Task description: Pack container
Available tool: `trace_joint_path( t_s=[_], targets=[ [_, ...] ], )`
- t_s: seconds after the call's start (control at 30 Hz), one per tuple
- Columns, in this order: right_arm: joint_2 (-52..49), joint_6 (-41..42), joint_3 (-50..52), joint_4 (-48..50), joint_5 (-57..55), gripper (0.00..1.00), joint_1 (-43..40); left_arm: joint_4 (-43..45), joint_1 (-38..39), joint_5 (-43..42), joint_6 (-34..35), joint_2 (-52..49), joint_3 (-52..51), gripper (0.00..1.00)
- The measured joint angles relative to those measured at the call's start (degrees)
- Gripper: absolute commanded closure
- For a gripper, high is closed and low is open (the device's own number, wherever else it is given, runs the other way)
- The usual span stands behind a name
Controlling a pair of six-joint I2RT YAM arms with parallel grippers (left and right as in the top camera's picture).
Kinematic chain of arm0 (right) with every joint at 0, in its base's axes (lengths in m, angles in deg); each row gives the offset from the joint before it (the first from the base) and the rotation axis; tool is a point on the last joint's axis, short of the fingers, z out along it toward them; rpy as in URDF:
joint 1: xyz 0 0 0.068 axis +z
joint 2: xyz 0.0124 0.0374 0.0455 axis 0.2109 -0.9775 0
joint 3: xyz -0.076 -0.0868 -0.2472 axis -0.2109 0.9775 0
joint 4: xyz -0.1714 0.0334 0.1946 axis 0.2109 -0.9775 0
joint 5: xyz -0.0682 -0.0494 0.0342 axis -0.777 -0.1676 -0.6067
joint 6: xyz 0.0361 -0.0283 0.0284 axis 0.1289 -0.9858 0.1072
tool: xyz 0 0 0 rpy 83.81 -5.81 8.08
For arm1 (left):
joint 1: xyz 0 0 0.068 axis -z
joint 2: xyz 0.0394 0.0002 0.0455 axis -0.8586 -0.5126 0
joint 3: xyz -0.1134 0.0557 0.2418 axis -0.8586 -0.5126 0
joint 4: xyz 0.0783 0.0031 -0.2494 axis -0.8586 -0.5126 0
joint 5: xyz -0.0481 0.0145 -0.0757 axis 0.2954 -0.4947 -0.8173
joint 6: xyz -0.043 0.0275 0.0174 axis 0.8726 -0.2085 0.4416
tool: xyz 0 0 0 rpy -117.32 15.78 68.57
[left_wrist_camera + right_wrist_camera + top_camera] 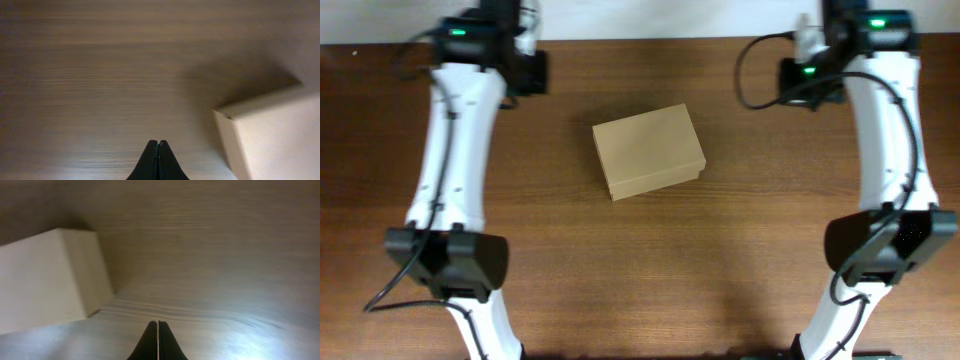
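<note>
Fingers of the left end effector (pixel 158 143) are pressed together, with no gap between them and nothing held, over bare wood. The right end effector (pixel 158 323) is the same, fully closed and empty. In the left wrist view the container (pixel 280 142) is to the right of the fingers, apart from them; in the right wrist view it is to the left, also apart. From overhead it stands on the middle of the brown worktop (pixel 650 270), between both arms, lid flap down, a little rotated.
</note>
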Motion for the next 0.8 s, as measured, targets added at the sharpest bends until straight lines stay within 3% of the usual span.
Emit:
trace_joint_path(
  t_s=[0.27, 0.4, 0.47, 0.5, 0.53, 0.6, 0.63, 0.67, 0.8],
  targets=[
    [0.0, 0.2, 0.0, -0.4, -0.9, 0.96, -7.1, -0.7, -9.7, 0.7, 0.2, 0.2, 0.3, 0.97],
    [0.0, 0.4, 0.0, -0.5, -1.2, 0.96, -8.6, -0.7, -11.3, 0.7, 0.5, 0.2, 0.3, 0.89],
    [0.0, 0.4, 0.0, -0.5, -1.2, 0.96, -8.6, -0.7, -11.4, 0.7, 0.4, 0.2, 0.3, 0.69],
    [0.0, 0.4, 0.0, -0.5, -1.2, 0.96, -8.6, -0.7, -11.4, 0.7, 0.4, 0.2, 0.3, 0.47],
    [0.0, 0.4, 0.0, -0.5, -1.2, 0.9, -8.6, -0.7, -11.4, 0.7, 0.5, 0.2, 0.3, 0.0],
    [0.0, 1.0, 0.0, -0.5, -1.1, 0.67, -8.6, -0.7, -11.3, 0.7, 0.6, 0.2, 0.3, 0.0],
    [0.0, 0.8, 0.0, -0.6, -1.2, 0.46, -8.6, -0.7, -11.3, 0.7, 0.6, 0.2, 0.3, 0.0],
    [0.0, 0.7, 0.0, -0.6, -1.3, 0.04, -8.6, -0.7, -11.3, 0.7, 0.6, 0.2, 0.3, 0.0],
    [0.0, 0.7, 0.0, -0.6, -1.4, 0.01, -8.6, -0.7, -11.3, 0.7, 0.7, 0.2, 0.3, 0.0]
  ],
)
